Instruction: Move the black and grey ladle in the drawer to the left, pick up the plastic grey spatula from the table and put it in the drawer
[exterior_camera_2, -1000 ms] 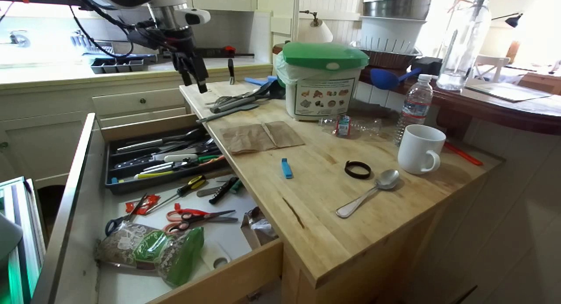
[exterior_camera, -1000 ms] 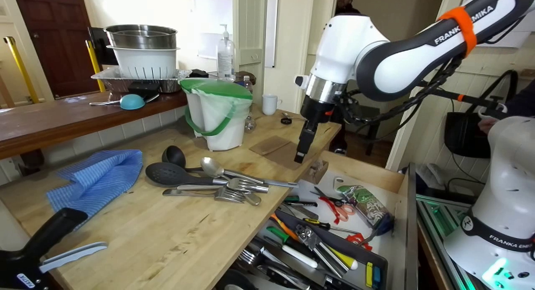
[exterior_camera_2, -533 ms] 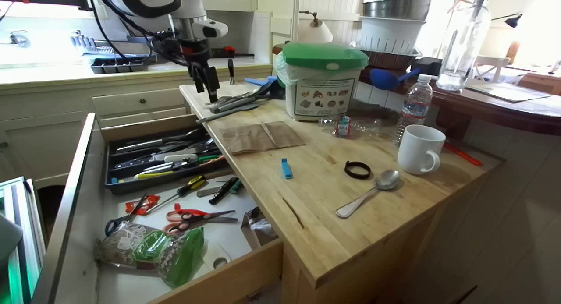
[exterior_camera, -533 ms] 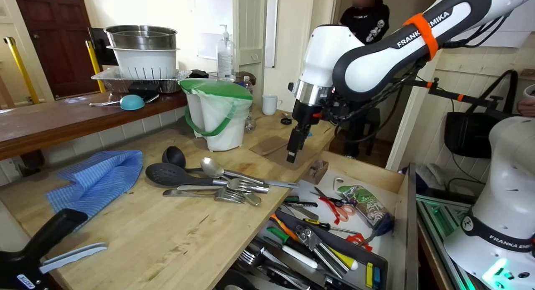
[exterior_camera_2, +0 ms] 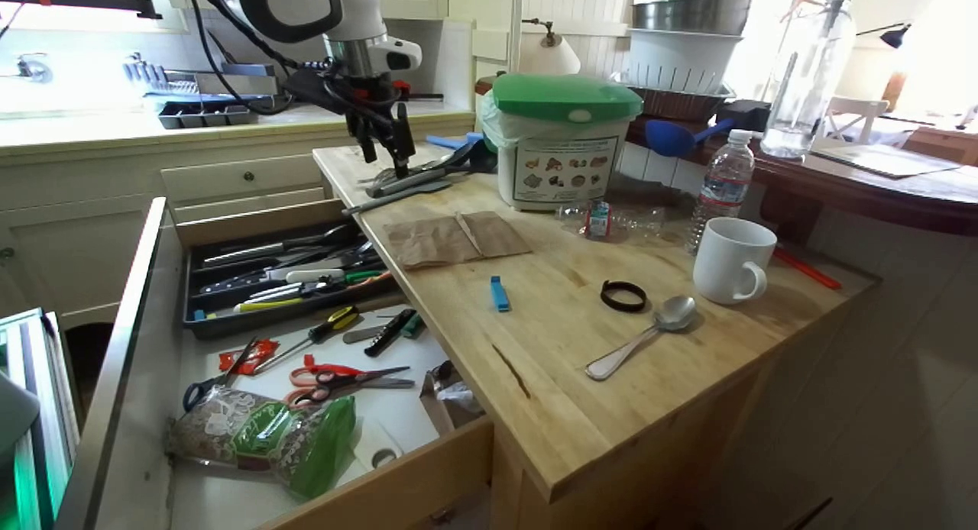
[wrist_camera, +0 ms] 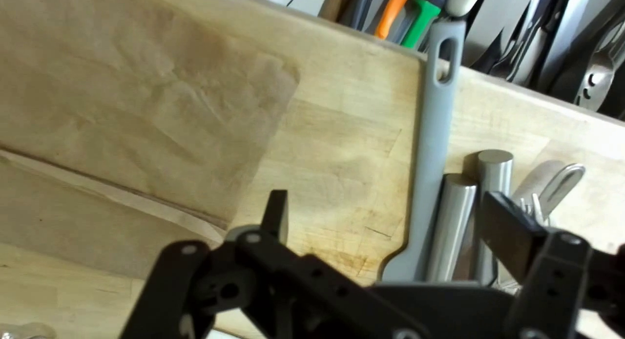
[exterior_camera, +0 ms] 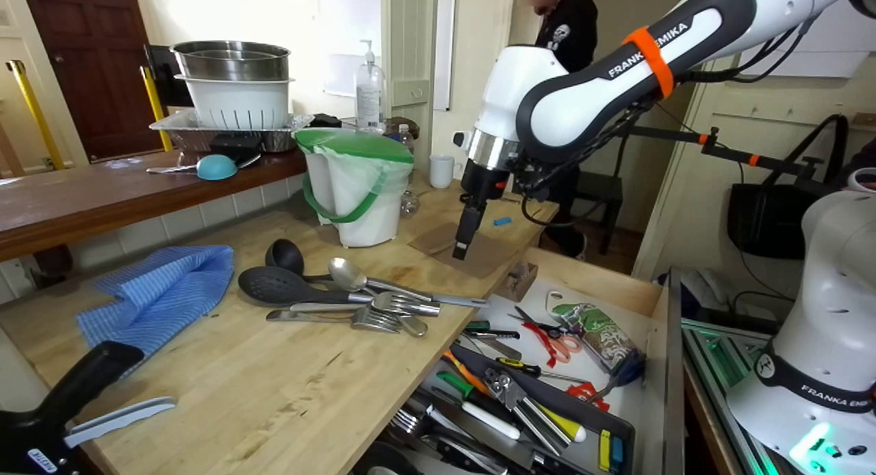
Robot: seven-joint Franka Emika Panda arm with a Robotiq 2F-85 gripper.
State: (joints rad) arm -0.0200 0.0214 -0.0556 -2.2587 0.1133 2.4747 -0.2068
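The claw [wrist_camera: 394,217] is spread wide above the bench [wrist_camera: 342,143], where the grey spatula [wrist_camera: 431,143] lies, its handle aimed at twelve o'clock in the wrist view and jutting over the drawer [exterior_camera_2: 397,488]. In an exterior view, "FRANKA EMIKA" marks the arm [exterior_camera: 602,98] at two o'clock.

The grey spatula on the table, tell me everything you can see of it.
The grey spatula looks plastic: a long, straight handle with an elongated slot near its end, widening toward the head. It lies on the table, its slotted end jutting past the edge over the open drawer. Metal utensil handles lie close alongside; contact is unclear. The open gripper hovers above, not holding it, and hides most of its head in the wrist view.
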